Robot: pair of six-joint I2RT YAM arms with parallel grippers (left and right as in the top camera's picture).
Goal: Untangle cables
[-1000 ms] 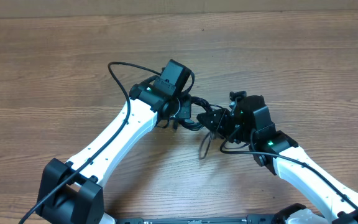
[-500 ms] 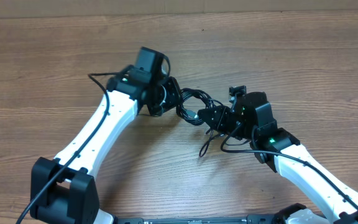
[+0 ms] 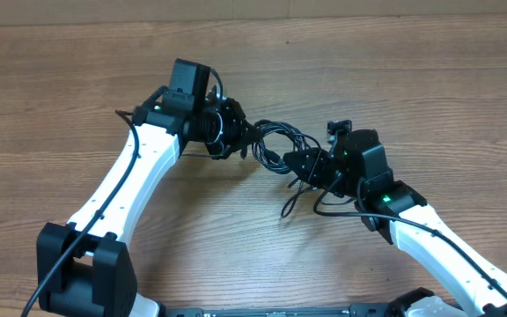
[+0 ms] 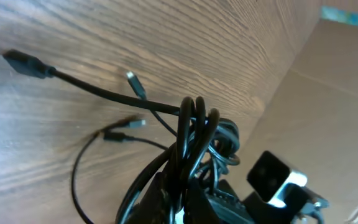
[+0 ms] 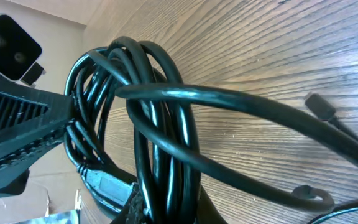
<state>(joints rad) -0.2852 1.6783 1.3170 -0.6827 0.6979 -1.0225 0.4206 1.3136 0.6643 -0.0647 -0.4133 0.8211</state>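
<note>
Cables [image 3: 280, 139], long axis left-right

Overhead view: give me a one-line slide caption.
Tangled cables gripped between the left gripper and right gripper, loose ends hanging above the table.

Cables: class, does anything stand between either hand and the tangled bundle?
Nothing visible does. The left hand and the right hand are each shut on the cables. The bundle stretches between them, and loose ends hang above the table.
</note>
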